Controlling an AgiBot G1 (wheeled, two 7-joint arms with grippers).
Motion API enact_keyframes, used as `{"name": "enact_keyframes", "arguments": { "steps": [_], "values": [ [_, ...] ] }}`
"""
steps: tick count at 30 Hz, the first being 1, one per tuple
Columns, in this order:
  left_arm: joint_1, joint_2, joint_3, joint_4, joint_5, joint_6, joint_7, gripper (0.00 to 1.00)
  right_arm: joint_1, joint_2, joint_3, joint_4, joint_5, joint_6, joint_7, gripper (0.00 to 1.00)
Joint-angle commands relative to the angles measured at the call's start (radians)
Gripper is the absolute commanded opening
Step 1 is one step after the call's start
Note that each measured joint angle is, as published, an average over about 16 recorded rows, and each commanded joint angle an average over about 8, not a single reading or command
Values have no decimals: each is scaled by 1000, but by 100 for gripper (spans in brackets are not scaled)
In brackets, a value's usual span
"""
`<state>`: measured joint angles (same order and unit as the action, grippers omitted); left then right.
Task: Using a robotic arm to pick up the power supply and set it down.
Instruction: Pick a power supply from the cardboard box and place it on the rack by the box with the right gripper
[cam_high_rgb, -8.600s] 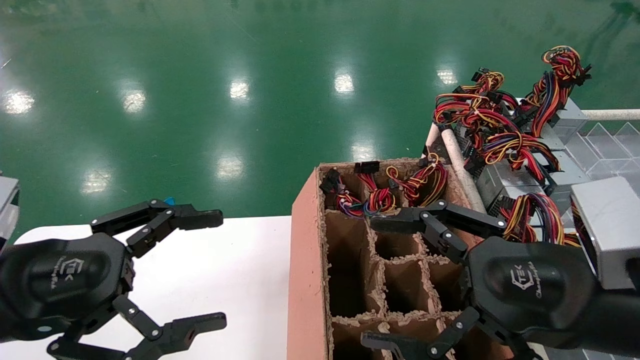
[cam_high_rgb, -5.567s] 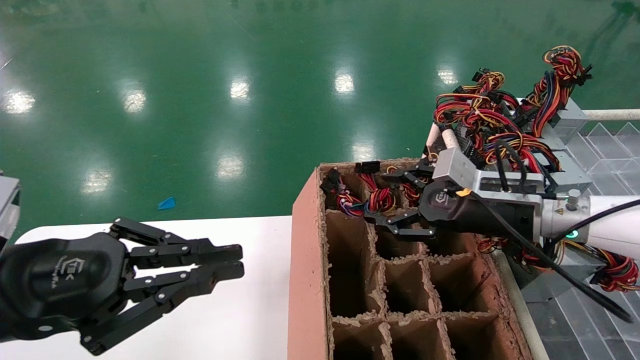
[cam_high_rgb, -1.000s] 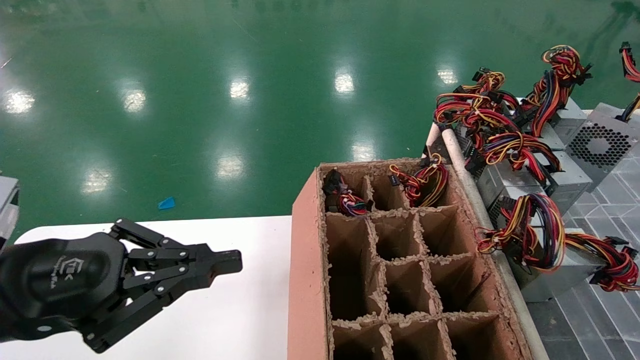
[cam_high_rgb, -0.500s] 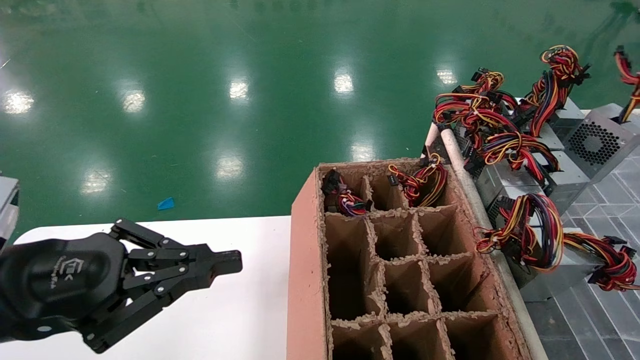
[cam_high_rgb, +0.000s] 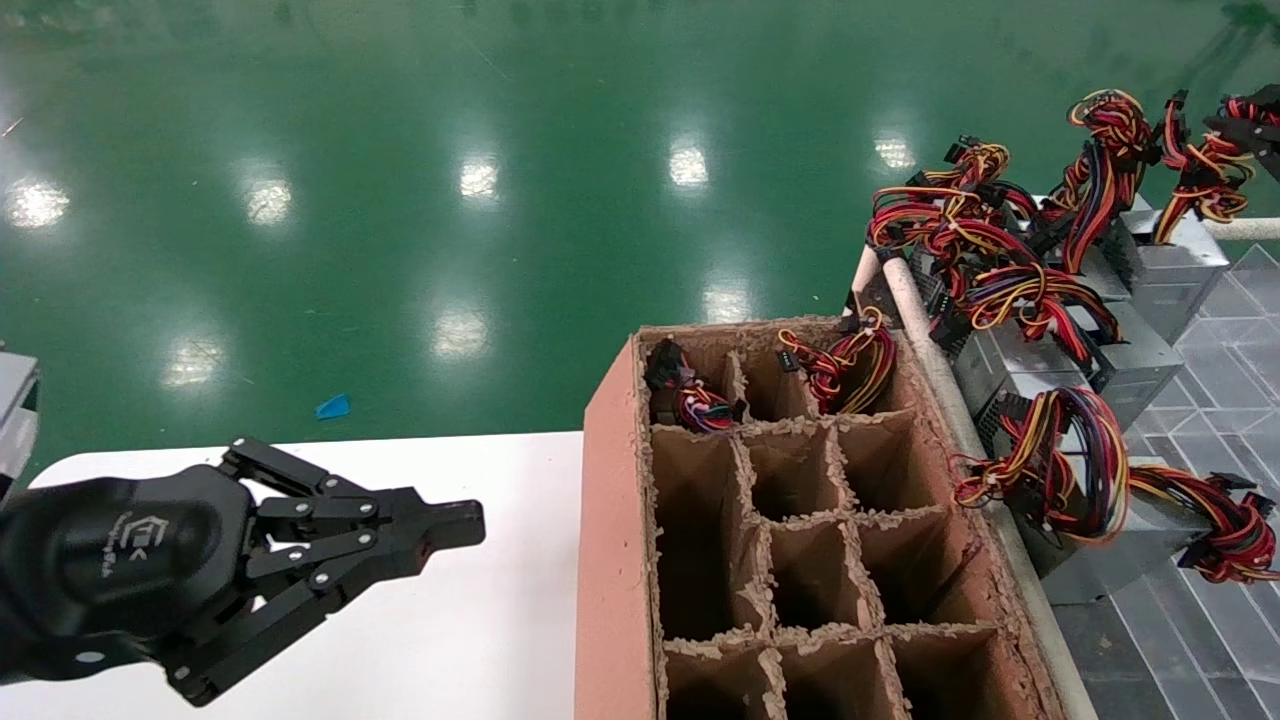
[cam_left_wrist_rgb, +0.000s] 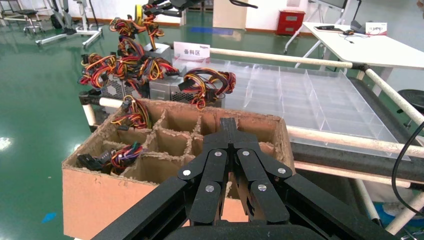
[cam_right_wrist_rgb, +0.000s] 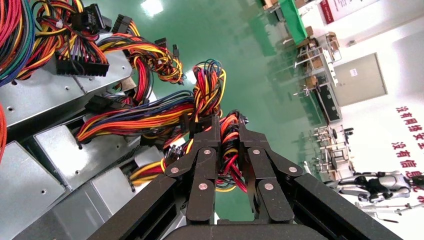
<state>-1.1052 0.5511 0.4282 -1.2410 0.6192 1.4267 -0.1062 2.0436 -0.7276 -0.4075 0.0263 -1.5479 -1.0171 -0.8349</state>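
My right gripper (cam_right_wrist_rgb: 229, 123) is shut on the red, orange and black wire bundle (cam_right_wrist_rgb: 231, 145) of the power supply. In the head view that gripper (cam_high_rgb: 1247, 130) shows only at the far right edge. The bundle (cam_high_rgb: 1203, 172) runs down from it to the grey metal box (cam_high_rgb: 1172, 262), which is at the far end of the row of similar units. I cannot tell whether the box rests there or hangs. My left gripper (cam_high_rgb: 468, 520) is parked shut and empty over the white table (cam_high_rgb: 480, 640), with the carton beyond its tips (cam_left_wrist_rgb: 228, 122).
A brown cardboard carton (cam_high_rgb: 610, 520) with divider cells stands in the middle. Wire bundles (cam_high_rgb: 845, 365) fill two of its back cells. Several other power supplies (cam_high_rgb: 1050, 360) with tangled wires lie on the rack to the right. Beyond them is a clear divided tray (cam_left_wrist_rgb: 310, 95).
In the last second the held power supply swung from the right edge toward the row's far end, and its fan grille turned out of sight. Earlier, my right gripper reached into the carton's back cells.
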Motion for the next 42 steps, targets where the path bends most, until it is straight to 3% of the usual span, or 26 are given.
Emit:
{"name": "enact_keyframes", "arguments": {
  "steps": [1, 11, 22, 23, 30, 31, 42],
  "values": [
    [0, 0, 0, 0, 0, 0, 0, 0, 1, 0, 0, -5, 1, 0, -4, 0],
    [0, 0, 0, 0, 0, 0, 0, 0, 9, 12, 6, -20, 10, -67, 5, 0],
    [0, 0, 0, 0, 0, 0, 0, 0, -2, 35, -2, -39, -3, -60, 18, 0],
    [0, 0, 0, 0, 0, 0, 0, 0, -5, 35, -1, -42, -1, -57, 19, 5],
    [0, 0, 0, 0, 0, 0, 0, 0, -27, 33, 3, -43, 5, -44, 19, 92],
    [0, 0, 0, 0, 0, 0, 0, 0, -28, 32, 3, -42, 5, -43, 18, 100],
    [0, 0, 0, 0, 0, 0, 0, 0, -15, 44, 2, -23, 3, -59, 19, 100]
  ]
}}
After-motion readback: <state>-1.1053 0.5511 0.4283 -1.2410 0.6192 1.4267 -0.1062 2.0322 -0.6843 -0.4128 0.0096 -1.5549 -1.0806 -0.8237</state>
